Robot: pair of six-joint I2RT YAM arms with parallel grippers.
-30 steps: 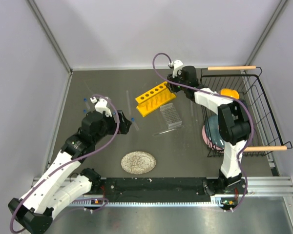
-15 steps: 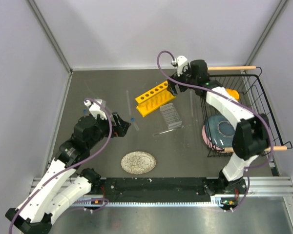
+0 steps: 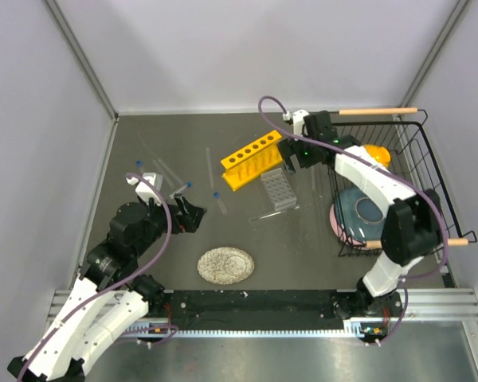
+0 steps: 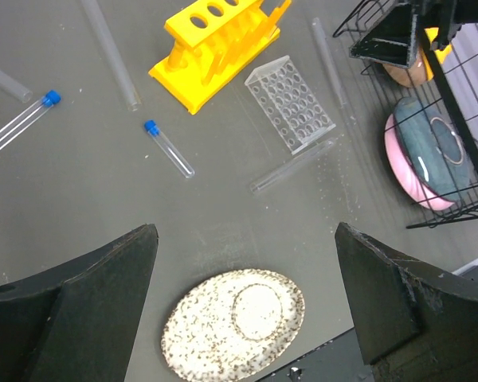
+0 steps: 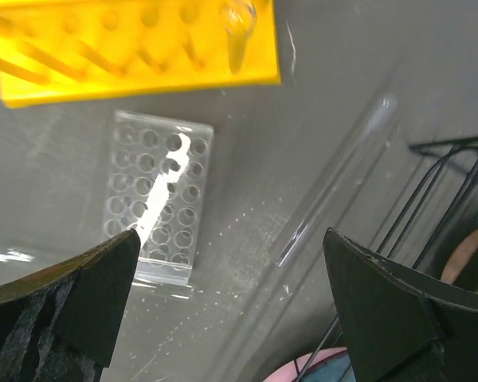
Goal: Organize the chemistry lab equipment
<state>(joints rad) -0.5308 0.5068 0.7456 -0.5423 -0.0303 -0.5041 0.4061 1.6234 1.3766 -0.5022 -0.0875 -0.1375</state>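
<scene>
The yellow test-tube rack [image 3: 253, 160] lies at the table's centre back, with the small clear gridded rack [image 3: 277, 189] just in front of it. In the right wrist view a glass tube [image 5: 237, 28] stands in the end hole of the yellow rack [image 5: 135, 48]. My right gripper [image 3: 291, 163] hovers open beside that end, over bare table [image 5: 231, 255], holding nothing. Several blue-capped vials [image 4: 169, 147] [image 4: 22, 119] and loose glass tubes [image 4: 111, 52] [image 4: 295, 163] lie flat. My left gripper [image 3: 193, 215] hangs open and empty above the table [image 4: 243, 270].
A round speckled plate [image 3: 225, 265] lies near the front centre. The black wire basket [image 3: 442, 191] with bowls [image 3: 358, 211] stands at the right. One long tube [image 5: 342, 175] lies next to the basket. Grey walls enclose the table on three sides.
My right gripper has opened and drawn back from the yellow rack's end toward the front. My left arm has pulled back toward the near left, still open.
</scene>
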